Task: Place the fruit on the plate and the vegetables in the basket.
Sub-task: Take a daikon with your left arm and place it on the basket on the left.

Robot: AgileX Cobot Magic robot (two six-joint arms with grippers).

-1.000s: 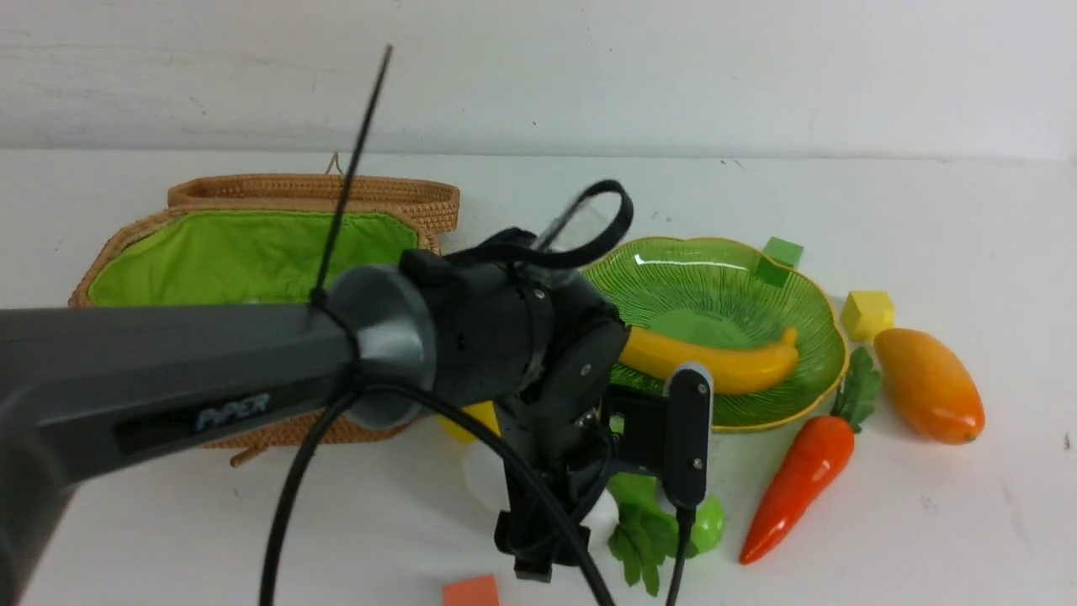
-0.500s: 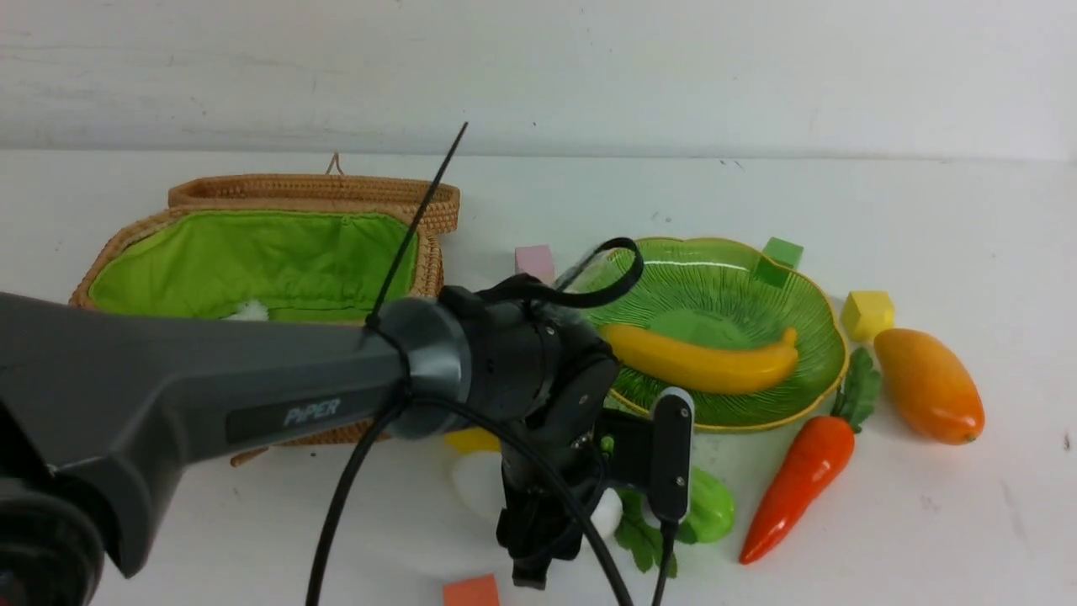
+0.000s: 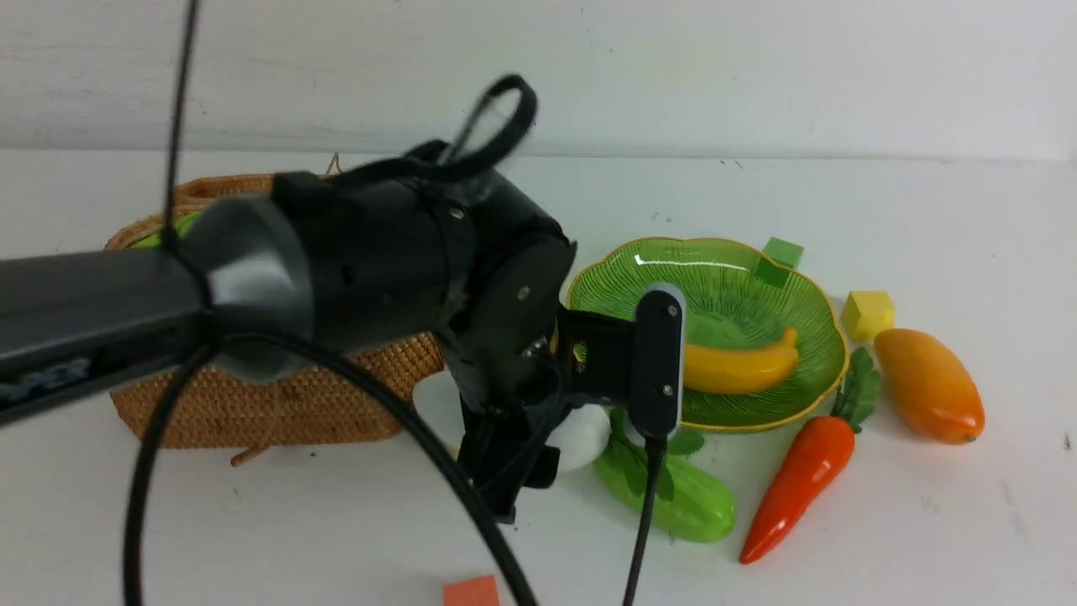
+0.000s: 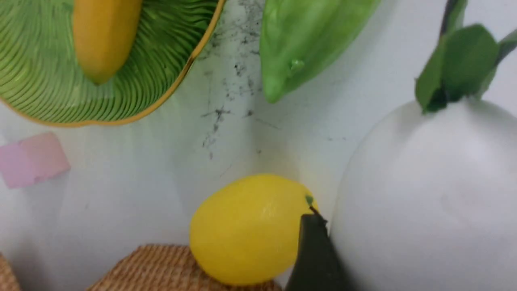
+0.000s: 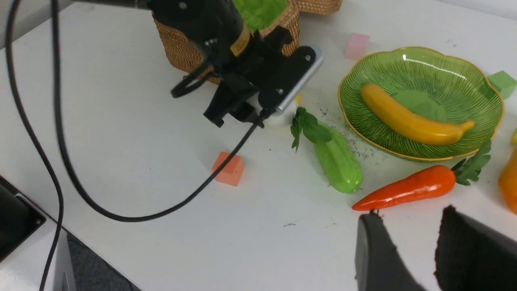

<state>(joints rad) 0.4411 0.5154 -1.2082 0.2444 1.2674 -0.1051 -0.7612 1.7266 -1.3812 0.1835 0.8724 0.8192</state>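
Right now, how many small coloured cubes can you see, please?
4: green cube behind plate, yellow cube beside mango, orange cube at the front, pink cube near basket; more may be hidden.

All three views toward plate [image 3: 715,278]

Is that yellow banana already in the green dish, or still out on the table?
In it. The banana lies across the ribbed surface of the plate, inside its gold rim, in the front and right wrist views.

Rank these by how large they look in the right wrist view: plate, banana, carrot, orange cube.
Largest: plate.
Then carrot and banana, which look about alike, so unranked.
Smallest: orange cube.
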